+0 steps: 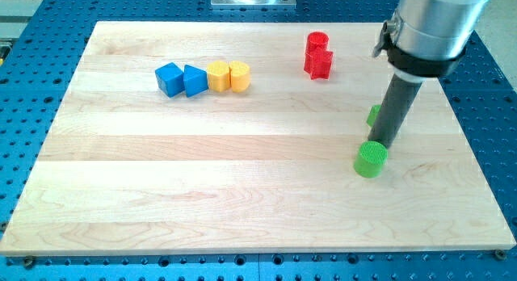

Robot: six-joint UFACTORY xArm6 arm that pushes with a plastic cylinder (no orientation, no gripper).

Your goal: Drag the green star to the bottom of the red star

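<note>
Our rod carries no gripper; my tip [380, 144] hides most of the green star [374, 115]. Light, rigid: push its right flank toward the red star [318, 64].

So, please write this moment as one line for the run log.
tip: just behind green cylinder | green star: mostly hidden behind rod, right-below red star | status: not yet placed
</note>
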